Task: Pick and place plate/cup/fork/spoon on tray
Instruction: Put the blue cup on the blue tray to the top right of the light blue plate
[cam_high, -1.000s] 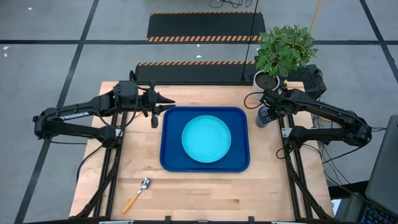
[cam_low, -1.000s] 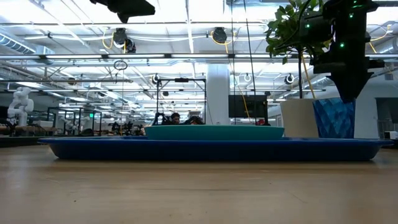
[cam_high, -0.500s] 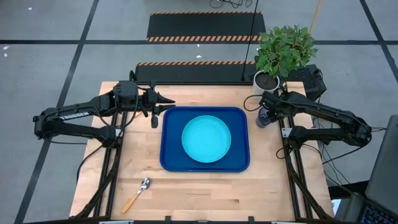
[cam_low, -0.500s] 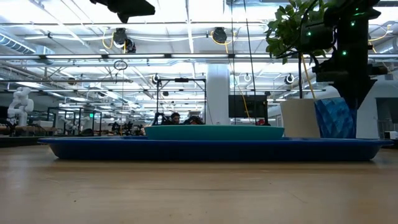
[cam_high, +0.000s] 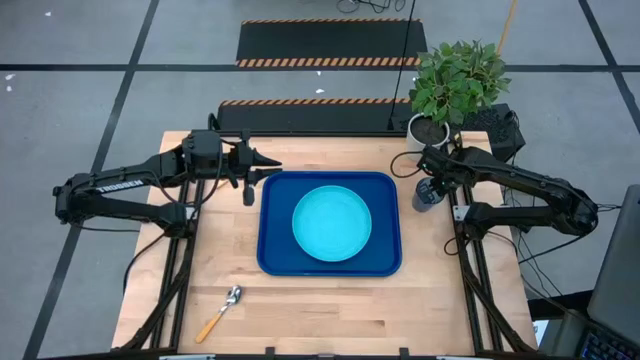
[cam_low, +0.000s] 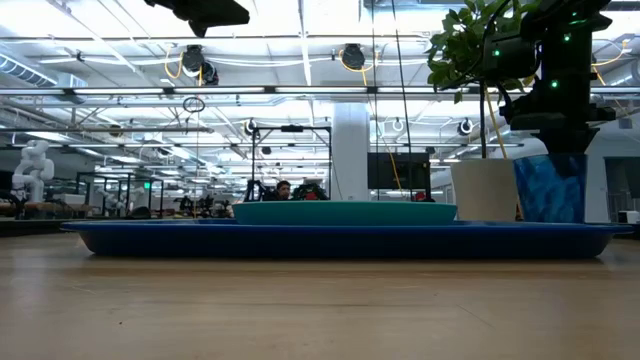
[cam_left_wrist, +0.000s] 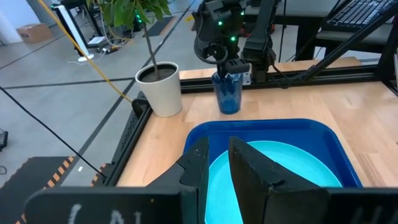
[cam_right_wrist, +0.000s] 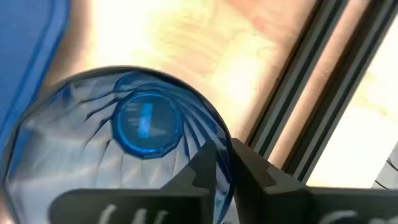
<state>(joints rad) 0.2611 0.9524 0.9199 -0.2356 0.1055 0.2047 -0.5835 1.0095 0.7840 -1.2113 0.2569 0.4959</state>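
Observation:
The turquoise plate (cam_high: 332, 223) lies flat in the dark blue tray (cam_high: 266, 228) at the table's middle. The dark blue translucent cup (cam_high: 427, 193) stands just off the tray's right edge; my right gripper (cam_high: 432, 184) is shut on it from above. In the low view the tray's rim hides the cup's (cam_low: 550, 188) bottom. The orange-handled spoon (cam_high: 222, 310) lies flat on the table at the near left. The fork is out of view. My left gripper (cam_high: 272, 166) is partly open and empty, hovering at the tray's far left corner. My right gripper pinches the cup's wall at its rim (cam_right_wrist: 222, 144), one finger (cam_right_wrist: 208, 168) inside the cup and one (cam_right_wrist: 252, 177) outside. The fingers point down from above. The cup stays upright; whether it stands on the table or is lifted, I cannot tell.
A white plant pot (cam_high: 432, 130) with a green plant stands at the far right corner, just behind the cup. The table's metal frame rail (cam_right_wrist: 311, 106) runs close beside the cup on the right. Bare wood lies along the near edge.
My right gripper has come down a little, and the cup has shifted a little toward the table's near edge and right; the cup stays upright.

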